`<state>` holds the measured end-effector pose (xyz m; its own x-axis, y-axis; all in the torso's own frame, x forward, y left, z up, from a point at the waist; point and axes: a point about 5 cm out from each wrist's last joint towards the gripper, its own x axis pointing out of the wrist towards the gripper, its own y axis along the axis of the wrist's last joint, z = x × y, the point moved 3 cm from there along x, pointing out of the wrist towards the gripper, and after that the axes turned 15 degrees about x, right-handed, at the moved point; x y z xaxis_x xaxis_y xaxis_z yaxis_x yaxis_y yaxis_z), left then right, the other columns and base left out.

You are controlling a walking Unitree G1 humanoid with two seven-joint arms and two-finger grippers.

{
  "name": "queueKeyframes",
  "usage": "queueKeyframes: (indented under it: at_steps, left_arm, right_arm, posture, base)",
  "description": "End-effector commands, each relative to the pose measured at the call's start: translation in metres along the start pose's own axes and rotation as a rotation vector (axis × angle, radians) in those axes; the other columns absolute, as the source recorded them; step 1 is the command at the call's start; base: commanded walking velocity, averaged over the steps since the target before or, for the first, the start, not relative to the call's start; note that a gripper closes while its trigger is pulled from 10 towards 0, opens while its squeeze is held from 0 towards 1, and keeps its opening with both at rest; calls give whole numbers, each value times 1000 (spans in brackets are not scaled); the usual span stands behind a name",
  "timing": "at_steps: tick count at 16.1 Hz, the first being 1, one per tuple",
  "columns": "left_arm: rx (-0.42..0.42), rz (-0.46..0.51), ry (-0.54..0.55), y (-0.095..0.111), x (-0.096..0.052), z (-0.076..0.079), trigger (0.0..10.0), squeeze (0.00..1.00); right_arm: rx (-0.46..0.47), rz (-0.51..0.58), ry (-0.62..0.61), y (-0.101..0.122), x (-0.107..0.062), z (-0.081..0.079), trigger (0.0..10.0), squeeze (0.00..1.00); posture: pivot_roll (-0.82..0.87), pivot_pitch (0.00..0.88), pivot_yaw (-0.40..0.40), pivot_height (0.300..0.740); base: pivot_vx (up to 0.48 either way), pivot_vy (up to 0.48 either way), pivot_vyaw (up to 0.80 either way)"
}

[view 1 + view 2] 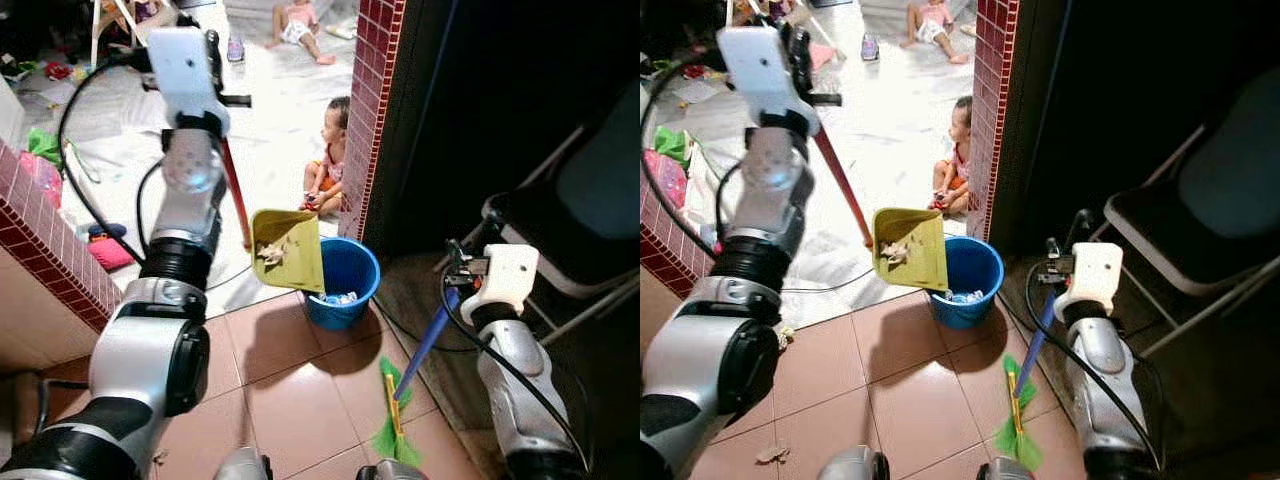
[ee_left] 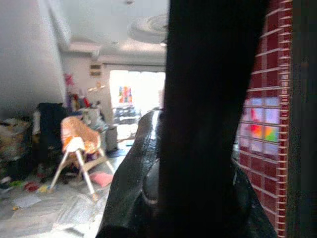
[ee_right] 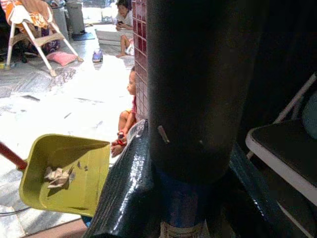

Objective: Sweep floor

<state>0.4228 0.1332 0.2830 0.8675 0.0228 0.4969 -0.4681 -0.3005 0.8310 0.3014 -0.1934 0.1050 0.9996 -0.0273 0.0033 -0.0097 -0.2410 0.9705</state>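
Left gripper [image 1: 225,85] raised high, fingers clamped on red dustpan handle [image 1: 236,195]; arm bent up at elbow, wrist above head of scene. Yellow-green dustpan [image 1: 290,250] hangs tilted, lower lip over rim of blue bucket [image 1: 352,262]. Crumpled paper scraps [image 1: 271,252] sit in the pan. Bucket holds some pale litter [image 1: 342,298] at bottom, details too small to tell. Right gripper [image 1: 1055,268] low at robot's right, closed around blue broom handle [image 1: 1035,350]; forearm angled up from below. Green broom head [image 1: 1016,432] resting on brown floor tiles [image 1: 910,390], just beside bucket. Small scrap [image 1: 771,454] on tiles near left arm. Folding chair [image 1: 1200,220] to the right in shadow. Child [image 1: 328,160] seated beside red brick pillar [image 1: 372,90], another person [image 1: 298,25] further back on pale floor.
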Motion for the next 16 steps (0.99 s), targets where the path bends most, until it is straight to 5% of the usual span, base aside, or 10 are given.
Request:
queueKeyframes:
  at_steps: [1,5,11,16]
  left_arm:
    - [12,132,18,32,11,0,10000,0]
    - [30,166,-6,37,11,14,10000,0]
    - [49,324,-225,54,-14,77,10000,0]
    - [58,425,-400,59,-41,112,10000,0]
  right_arm:
    - [16,19,-10,6,-2,0,10000,0]
    - [10,15,-27,7,-7,3,10000,0]
    - [-3,12,-23,8,-6,-1,10000,0]
    - [-13,17,-15,9,-3,-2,10000,0]
  posture:
    - [-144,39,74,740]
    - [-154,51,81,740]
    - [-157,39,88,740]
    - [-152,23,87,740]
  base:
    - [0,0,0]
    - [0,0,0]
    - [0,0,0]
    - [0,0,0]
